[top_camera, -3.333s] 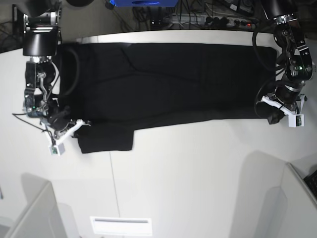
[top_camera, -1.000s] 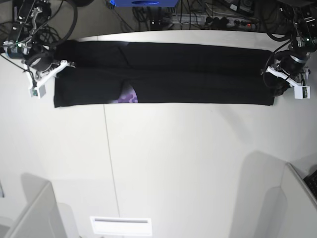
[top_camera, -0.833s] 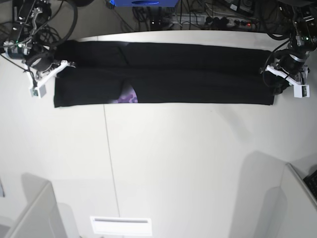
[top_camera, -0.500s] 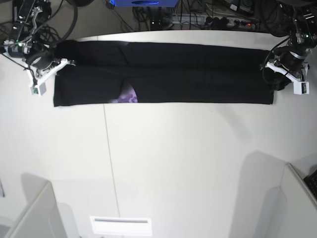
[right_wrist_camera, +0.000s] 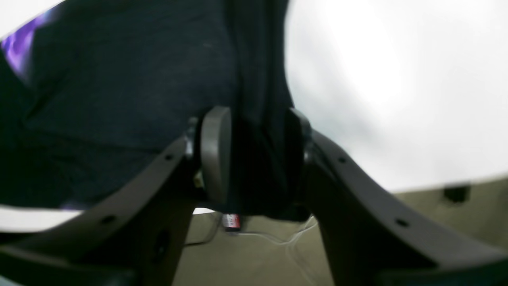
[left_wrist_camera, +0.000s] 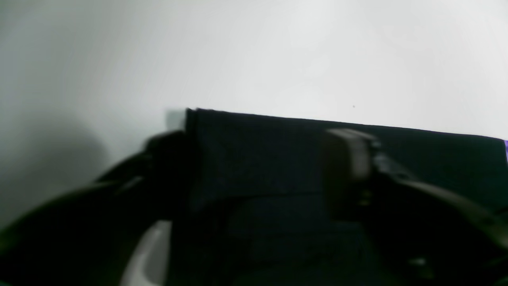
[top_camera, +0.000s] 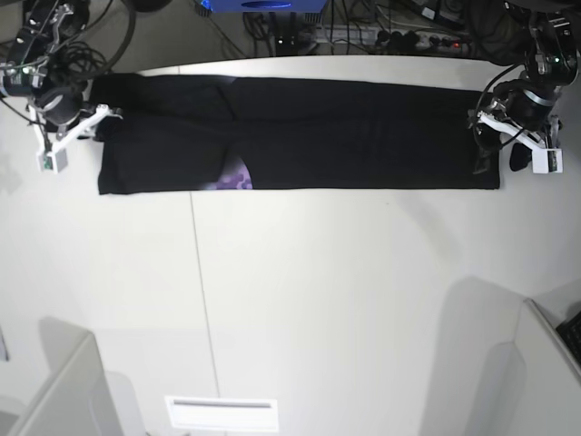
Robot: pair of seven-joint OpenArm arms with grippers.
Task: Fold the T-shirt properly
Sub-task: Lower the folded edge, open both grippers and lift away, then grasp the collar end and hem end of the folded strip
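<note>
The black T-shirt (top_camera: 345, 136) lies folded into a long flat strip along the back of the white table (top_camera: 318, 291). A bit of purple print (top_camera: 234, 176) peeks out at its front edge. My left gripper (top_camera: 497, 154) is at the strip's right end. In the left wrist view its fingers are spread wide over the shirt's corner (left_wrist_camera: 270, 135), so the left gripper (left_wrist_camera: 258, 159) is open. My right gripper (top_camera: 98, 123) is at the strip's left end. In the right wrist view the right gripper (right_wrist_camera: 256, 155) is closing on bunched black cloth (right_wrist_camera: 119, 79).
Cables and a power strip (top_camera: 408, 36) run behind the table's back edge. A white panel (top_camera: 221, 413) lies at the front edge. Grey partitions stand at the front left (top_camera: 64, 391) and front right (top_camera: 545, 363).
The near half of the shirt was folded back into a long strip. In the last half second my left gripper was closing at the right end, and my right gripper was closing at the left end.
</note>
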